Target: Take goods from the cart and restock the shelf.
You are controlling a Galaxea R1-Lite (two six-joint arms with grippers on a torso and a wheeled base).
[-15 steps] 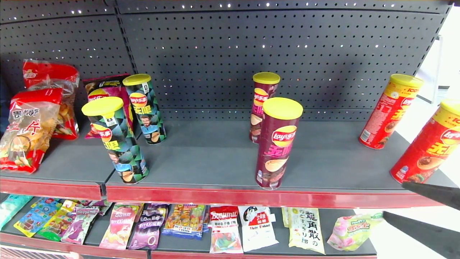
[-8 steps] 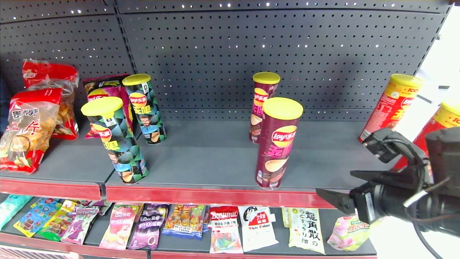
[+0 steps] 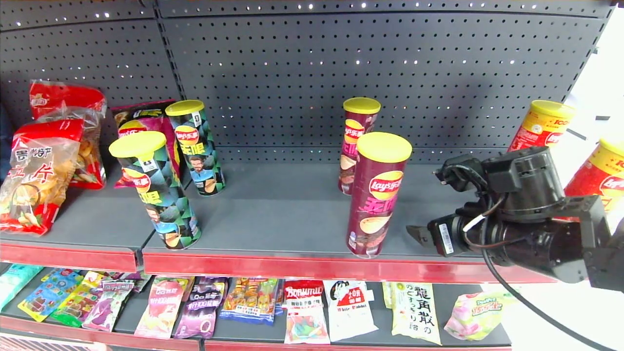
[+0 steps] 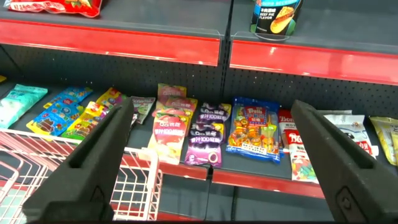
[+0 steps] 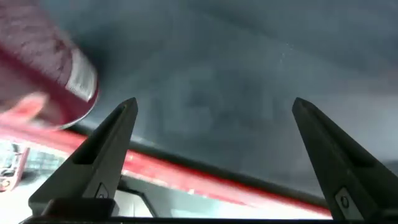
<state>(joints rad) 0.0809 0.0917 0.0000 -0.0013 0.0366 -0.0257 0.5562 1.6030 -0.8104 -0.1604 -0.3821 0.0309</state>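
On the grey shelf (image 3: 287, 209) stand two purple chip cans, one at the front (image 3: 378, 195) and one behind it (image 3: 357, 139). The same front purple can (image 5: 50, 74) appears in the right wrist view. My right gripper (image 3: 418, 233) hovers just right of that can, at the shelf's front edge. It (image 5: 214, 102) is open and holds nothing, over bare shelf. My left gripper (image 4: 211, 106) is open and empty too, lower down, facing the candy shelf. The white wire cart (image 4: 62, 168) sits below it.
Two green-black cans (image 3: 156, 190) (image 3: 195, 146) stand on the shelf's left part, with red snack bags (image 3: 39, 170) beyond them. Two red cans (image 3: 541, 124) (image 3: 602, 168) stand behind my right arm. Candy bags (image 3: 302, 307) line the lower shelf. Bare shelf lies between the can groups.
My right arm has come in from the lower right, sinking and moving left until its open gripper is beside the front purple can. The cans have not moved.
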